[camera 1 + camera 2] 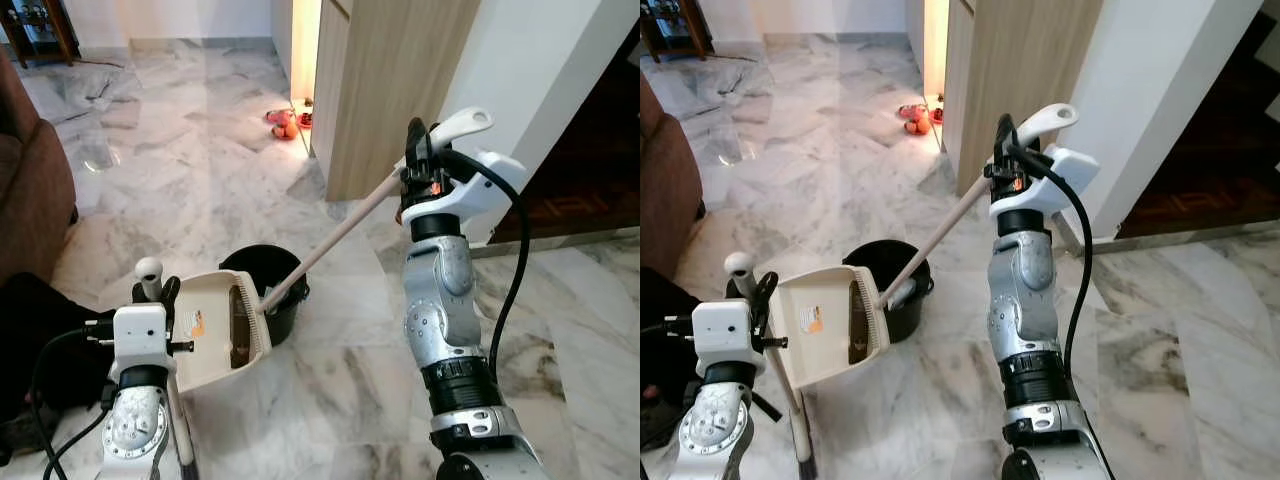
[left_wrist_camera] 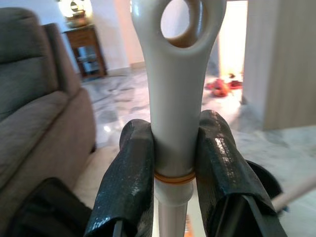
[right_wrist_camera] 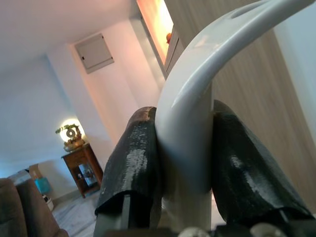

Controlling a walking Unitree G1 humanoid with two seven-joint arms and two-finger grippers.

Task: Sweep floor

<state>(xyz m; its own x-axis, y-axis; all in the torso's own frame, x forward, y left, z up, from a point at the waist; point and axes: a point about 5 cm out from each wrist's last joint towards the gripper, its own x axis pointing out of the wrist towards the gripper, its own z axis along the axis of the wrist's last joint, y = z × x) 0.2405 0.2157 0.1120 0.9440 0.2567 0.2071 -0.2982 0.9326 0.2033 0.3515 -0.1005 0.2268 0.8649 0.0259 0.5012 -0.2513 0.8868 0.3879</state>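
Marble floor [image 1: 200, 180]; left hand [image 2: 175, 168] clamps broom handle [image 2: 173, 98], right hand [image 3: 185, 163] clamps dustpan [image 1: 330, 240].

Head stereo downward; wrist cameras close-up.

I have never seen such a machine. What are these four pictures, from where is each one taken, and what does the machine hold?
It is a humanoid robot with two silver arms. Two pictures come from cameras in its head, looking down; two come from cameras on its wrists, looking along the black fingers. The left gripper is shut on the broom handle, and the cream dustpan is tilted beside a black bin on the marble floor. The right gripper is shut on the dustpan handle, which slants down to the dustpan's edge. A brown sofa stands on the robot's left.
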